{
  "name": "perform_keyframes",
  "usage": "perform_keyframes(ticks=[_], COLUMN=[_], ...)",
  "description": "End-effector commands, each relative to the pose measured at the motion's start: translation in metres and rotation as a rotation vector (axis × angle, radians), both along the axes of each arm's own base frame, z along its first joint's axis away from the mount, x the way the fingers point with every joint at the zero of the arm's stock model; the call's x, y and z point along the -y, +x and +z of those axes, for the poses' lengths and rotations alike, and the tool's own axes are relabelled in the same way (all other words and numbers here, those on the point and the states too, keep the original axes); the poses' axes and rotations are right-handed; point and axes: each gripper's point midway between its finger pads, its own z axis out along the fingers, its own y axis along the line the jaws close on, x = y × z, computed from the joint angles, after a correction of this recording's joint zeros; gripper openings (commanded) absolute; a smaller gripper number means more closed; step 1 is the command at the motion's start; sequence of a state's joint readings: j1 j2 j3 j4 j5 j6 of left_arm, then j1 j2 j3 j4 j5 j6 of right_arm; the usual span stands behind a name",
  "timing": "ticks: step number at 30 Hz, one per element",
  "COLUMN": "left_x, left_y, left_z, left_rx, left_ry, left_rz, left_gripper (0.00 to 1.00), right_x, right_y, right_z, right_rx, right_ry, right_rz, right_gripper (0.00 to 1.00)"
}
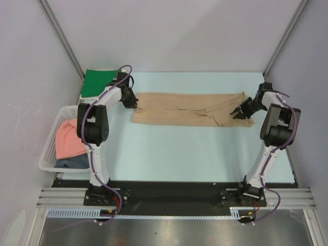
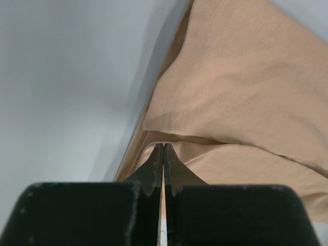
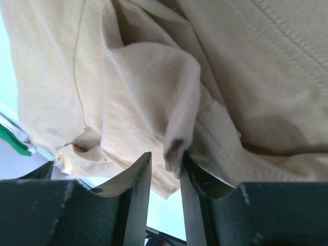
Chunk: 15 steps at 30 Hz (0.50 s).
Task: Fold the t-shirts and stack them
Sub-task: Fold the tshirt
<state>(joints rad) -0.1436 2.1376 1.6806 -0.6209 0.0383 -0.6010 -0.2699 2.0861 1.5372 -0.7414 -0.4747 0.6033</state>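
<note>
The tan t-shirt [image 1: 179,108] lies on the pale blue surface [image 1: 179,154]. It is folded into a long strip that runs from left to right between the two arms.

The left claw [image 1: 136,106] is at the left end of the strip. Its fingers [image 2: 154,166] are pressed tight together, and the tips touch the edge of the cloth. I cannot tell if any cloth is caught between them.

The right claw [image 1: 237,114] is at the right end, where the cloth is bunched up. Its fingers [image 3: 138,177] are a little apart. A fold of the shirt hangs between them and touches one finger, with a small gap beside the other.

The green t-shirt [image 1: 97,82] lies folded in the far left corner. The white basket [image 1: 48,148] stands just beside the left arm. The pink t-shirt [image 1: 69,139] and the dark t-shirt [image 1: 77,163] are inside it.
</note>
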Motion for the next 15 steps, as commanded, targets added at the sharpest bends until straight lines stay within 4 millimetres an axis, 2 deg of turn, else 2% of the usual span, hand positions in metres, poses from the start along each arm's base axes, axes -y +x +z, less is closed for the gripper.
perform_keyframes(ticks=[1, 3, 7, 11, 15], left_x=[0.000, 0.001, -0.001, -0.005, -0.005], left_y=[0.012, 0.012, 0.012, 0.011, 0.012], left_z=[0.024, 0.023, 0.024, 0.023, 0.022], left_rx=[0.072, 0.069, 0.075, 0.074, 0.077], left_ry=[-0.018, -0.021, -0.010, 0.015, 0.007], left_rz=[-0.015, -0.017, -0.026, -0.028, -0.031], left_gripper=[0.00, 0.00, 0.00, 0.00, 0.00], right_x=[0.012, 0.027, 0.046, 0.064, 0.073], right_y=[-0.004, -0.010, -0.017, -0.016, -0.009], right_z=[0.026, 0.021, 0.027, 0.046, 0.051], right_rx=[0.040, 0.028, 0.038, 0.087, 0.102], right_ry=[-0.074, -0.118, -0.194, -0.284, -0.296], right_rz=[0.013, 0.015, 0.036, 0.040, 0.026], right_gripper=[0.35, 0.39, 0.67, 0.72, 0.70])
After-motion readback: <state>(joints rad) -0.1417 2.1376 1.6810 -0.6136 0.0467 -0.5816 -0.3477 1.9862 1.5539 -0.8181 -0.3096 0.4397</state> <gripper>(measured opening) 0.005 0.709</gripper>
